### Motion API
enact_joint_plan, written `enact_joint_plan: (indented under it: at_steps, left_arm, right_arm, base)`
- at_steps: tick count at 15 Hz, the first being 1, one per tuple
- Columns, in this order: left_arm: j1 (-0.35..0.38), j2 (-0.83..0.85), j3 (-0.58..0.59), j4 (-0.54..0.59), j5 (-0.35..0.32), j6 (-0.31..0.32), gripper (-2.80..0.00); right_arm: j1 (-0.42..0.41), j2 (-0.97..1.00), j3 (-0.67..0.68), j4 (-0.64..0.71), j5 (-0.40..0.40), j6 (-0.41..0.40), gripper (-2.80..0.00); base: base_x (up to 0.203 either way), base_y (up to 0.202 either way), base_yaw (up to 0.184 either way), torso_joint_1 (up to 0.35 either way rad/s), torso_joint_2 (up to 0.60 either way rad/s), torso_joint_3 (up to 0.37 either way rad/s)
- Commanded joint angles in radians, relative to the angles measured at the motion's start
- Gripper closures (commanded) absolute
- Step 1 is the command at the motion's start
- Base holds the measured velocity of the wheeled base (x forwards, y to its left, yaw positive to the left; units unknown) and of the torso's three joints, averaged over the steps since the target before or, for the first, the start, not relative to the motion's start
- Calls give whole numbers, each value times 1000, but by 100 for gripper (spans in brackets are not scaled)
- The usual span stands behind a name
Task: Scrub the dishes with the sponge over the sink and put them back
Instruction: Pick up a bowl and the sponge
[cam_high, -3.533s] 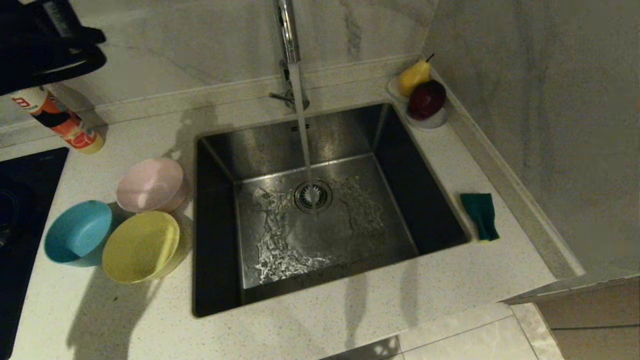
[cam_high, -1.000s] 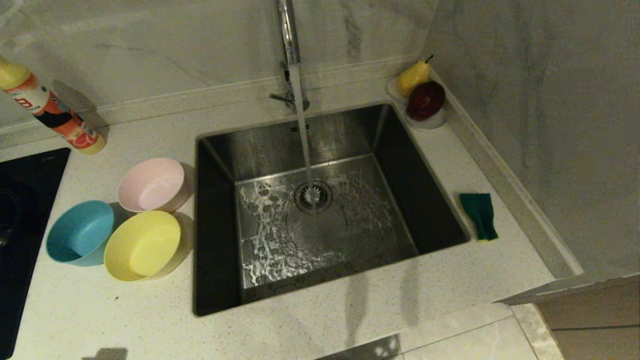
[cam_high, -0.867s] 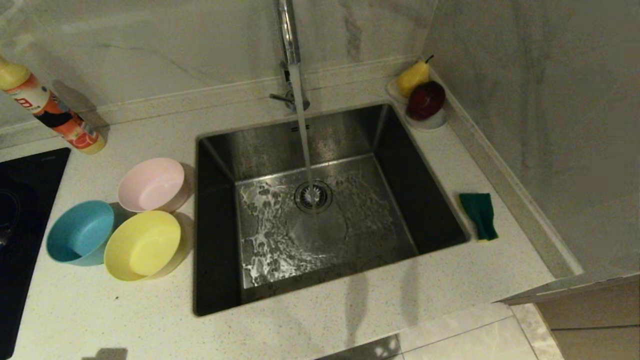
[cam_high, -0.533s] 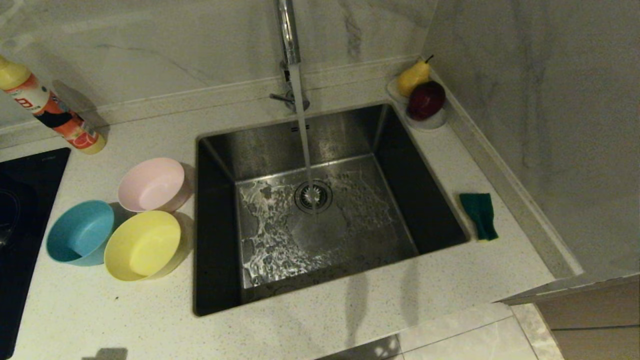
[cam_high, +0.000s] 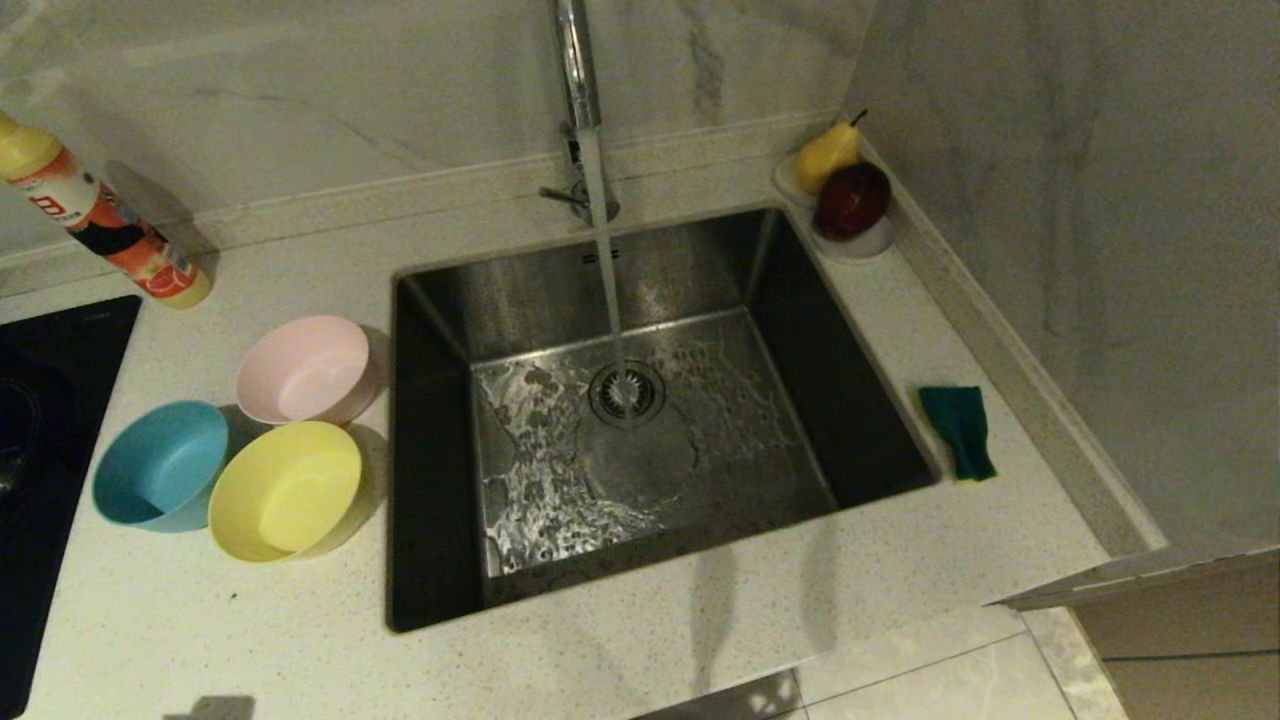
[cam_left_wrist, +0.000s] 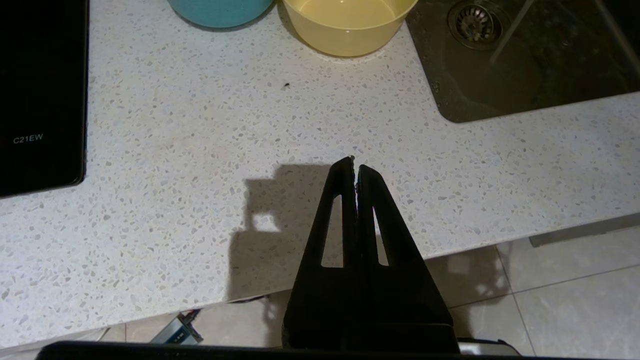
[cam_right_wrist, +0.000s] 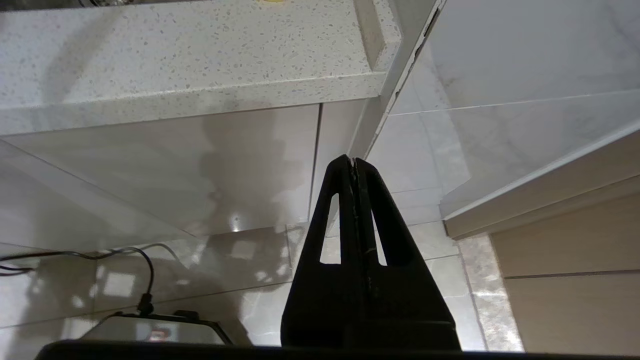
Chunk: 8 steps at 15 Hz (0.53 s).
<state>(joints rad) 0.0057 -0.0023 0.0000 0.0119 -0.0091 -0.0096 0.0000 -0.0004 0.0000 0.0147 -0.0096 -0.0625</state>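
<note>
Three bowls sit on the counter left of the sink (cam_high: 430, 450): a pink bowl (cam_high: 303, 370), a blue bowl (cam_high: 160, 465) and a yellow bowl (cam_high: 285, 490). The green sponge (cam_high: 958, 431) lies on the counter right of the sink. Water runs from the tap (cam_high: 575, 60) onto the drain. My left gripper (cam_left_wrist: 355, 164) is shut and empty above the counter's front edge, short of the yellow bowl (cam_left_wrist: 347, 25) and the blue bowl (cam_left_wrist: 220, 10). My right gripper (cam_right_wrist: 353, 161) is shut and empty, low in front of the cabinet. Neither gripper shows in the head view.
A black cooktop (cam_high: 40, 400) lies at the far left. A bottle (cam_high: 100, 225) stands at the back left. A white dish (cam_high: 870, 243) with a pear and a dark red fruit sits in the back right corner. A wall (cam_high: 1100, 250) closes the right side.
A dark object at the top left of the head view has gone since the oldest frame. In the last second only the running water shifts.
</note>
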Motion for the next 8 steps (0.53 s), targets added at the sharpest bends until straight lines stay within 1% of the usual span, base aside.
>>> enact_joint_plan:
  at_steps: [1,3,4,6,8]
  left_arm:
    - [0,4,2,0,0,-1,0]
    - [0,4,2,0,0,-1,0]
    - [0,4,2,0,0,-1,0]
    - [0,4,2,0,0,-1,0]
    - [0,4,2,0,0,0,0]
  right_arm:
    - [-1,-1,-10,-1,1,-15,0]
    - [0,24,-141,42,3,-13,0]
    - [0,46,-229,89,11,-7,0]
    - [0,87,-398,176,53,1,0]
    - [-2,197,-515,221,102,-1,0]
  base:
    - [0,0,0,0,0,0]
    - [0,0,0,0,0,0]
    - [0,0,0,0,0,0]
    - [0,0,0,0,0,0]
    - [0,0,0,0,0,0]
